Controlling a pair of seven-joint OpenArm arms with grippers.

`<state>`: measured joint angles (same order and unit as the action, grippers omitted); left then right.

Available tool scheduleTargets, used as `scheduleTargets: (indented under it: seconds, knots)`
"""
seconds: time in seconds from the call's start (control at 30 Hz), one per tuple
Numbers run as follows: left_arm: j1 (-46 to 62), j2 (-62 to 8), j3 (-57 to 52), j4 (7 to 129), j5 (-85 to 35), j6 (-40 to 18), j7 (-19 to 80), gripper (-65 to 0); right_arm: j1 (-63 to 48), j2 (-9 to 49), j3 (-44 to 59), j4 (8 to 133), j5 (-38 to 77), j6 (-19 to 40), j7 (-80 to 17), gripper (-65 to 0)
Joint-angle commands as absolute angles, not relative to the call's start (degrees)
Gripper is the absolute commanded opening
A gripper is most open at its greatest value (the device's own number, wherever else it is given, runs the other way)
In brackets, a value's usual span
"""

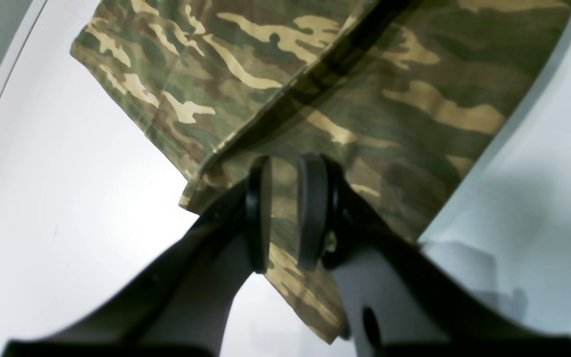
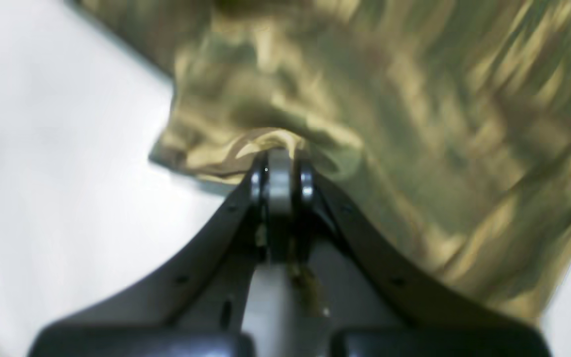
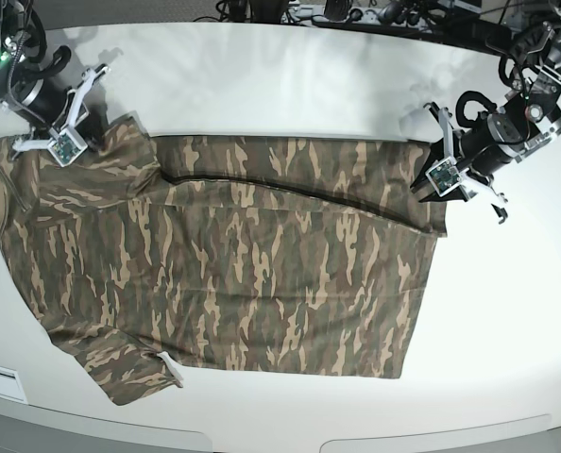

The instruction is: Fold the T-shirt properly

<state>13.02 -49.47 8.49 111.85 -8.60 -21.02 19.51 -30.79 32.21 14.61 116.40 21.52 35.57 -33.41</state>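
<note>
The T-shirt [image 3: 233, 274] lies spread across the white table [image 3: 290, 75], a long strip along its far edge already turned over onto the body. The left gripper [image 1: 285, 213], at the hem end, stands with its pads a narrow gap apart and a corner of camouflage cloth running between them; whether the pads press that cloth cannot be told. The right gripper [image 2: 279, 171], at the sleeve-and-shoulder end, has closed tight, with a bunched ridge of fabric rising just ahead of its tips, seemingly pinched. The cloth looks light, limp and quick to wrinkle, so it should drape and sag from any single hold. The sounder grips are likely the doubled edges nearest each claw, hem corner and shoulder seam, lifted together to keep the fold line straight.
</note>
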Motion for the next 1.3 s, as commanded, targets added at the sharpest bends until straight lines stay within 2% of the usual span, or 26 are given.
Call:
scheduleTargets:
  seconds: [0.0,0.13,0.37,0.9,1.27]
  knots:
    - [12.49,-50.48,7.79,112.62,-8.88,-20.29,18.22,-54.3,-29.26,33.19,15.16,117.3,20.43,34.89,-31.38,-65.0]
    - [12.49,-50.48,7.81,112.62,-8.91,-20.32,18.02,-54.3,-24.16,33.19,15.14,117.16,19.66,32.08,-30.57,-65.0]
    - [12.49,-50.48,7.81,112.62,-9.04,-20.32,18.02,-54.4,-17.58,33.19,12.34,113.93,19.64,31.92,-28.95,-65.0]
    - [12.51,-50.48,7.81,112.62,-9.08,-20.32,18.02,-54.4,5.5,33.04,-5.06,93.95,16.23,30.81,-27.42,-65.0]
    - [12.49,-50.48,7.81,112.62,-9.1,-20.32,18.0,-54.4,9.54,32.82,-8.27,86.8,16.01,29.3,-24.01,-65.0]
